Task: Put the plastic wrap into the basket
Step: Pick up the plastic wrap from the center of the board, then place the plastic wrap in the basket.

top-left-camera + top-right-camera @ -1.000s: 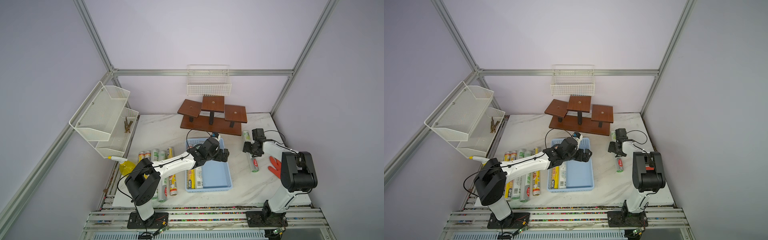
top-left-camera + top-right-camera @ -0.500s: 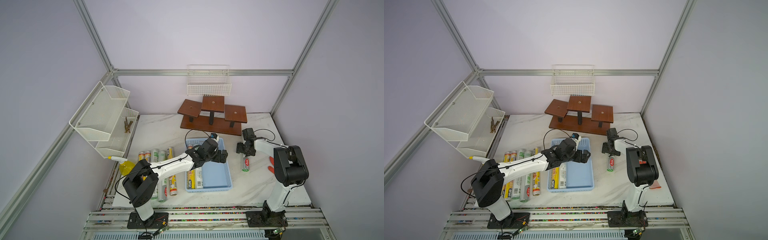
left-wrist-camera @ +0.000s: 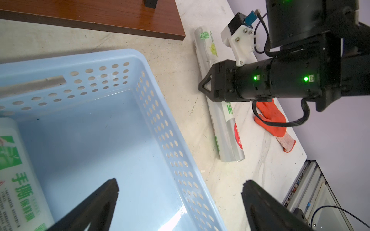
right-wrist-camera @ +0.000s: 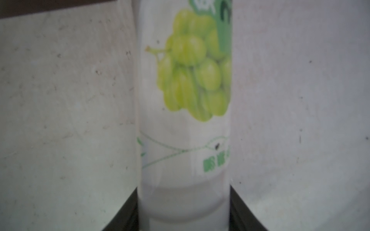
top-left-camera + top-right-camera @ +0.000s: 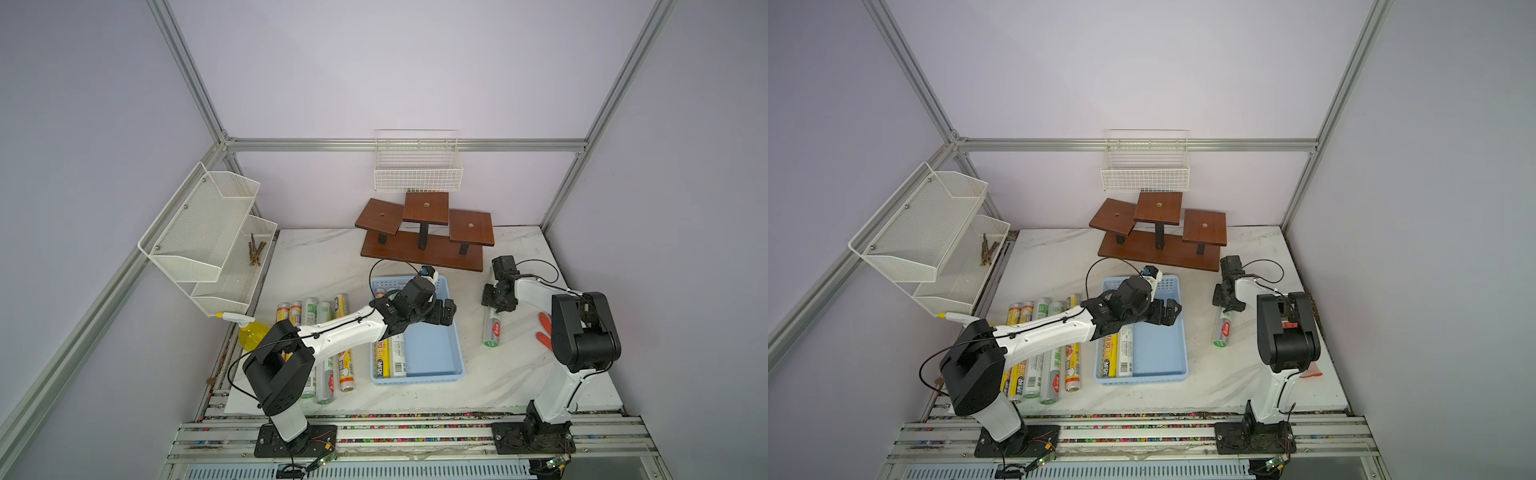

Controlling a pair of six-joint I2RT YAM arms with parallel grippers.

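Observation:
The basket (image 5: 417, 379) (image 5: 1142, 380) is a shallow light blue tray mid-table, with two rolls of plastic wrap (image 5: 390, 357) (image 5: 1117, 353) lying along its left side. Several more rolls (image 5: 309, 309) (image 5: 1038, 309) lie in a row left of it. One silvery-white roll with green print (image 5: 491, 330) (image 5: 1222, 328) (image 3: 226, 128) (image 4: 184, 140) lies on the table right of the basket. My right gripper (image 5: 498, 305) (image 5: 1227, 303) (image 4: 183, 200) is down on it, its fingers pressed against both sides. My left gripper (image 5: 444, 311) (image 5: 1169, 311) (image 3: 180, 186) hangs open and empty over the basket's right wall (image 3: 160, 124).
A brown stepped wooden stand (image 5: 424, 241) sits behind the basket, under a white wire basket (image 5: 417, 174) on the wall. A white mesh rack (image 5: 208, 232) hangs at left above a yellow spray bottle (image 5: 249, 332). An orange glove (image 5: 544, 328) (image 3: 274, 124) lies right of the gripped roll.
My right gripper has shifted left, come down over the lone roll, and closed its jaws onto it; the roll has nudged slightly left. The left arm has barely moved.

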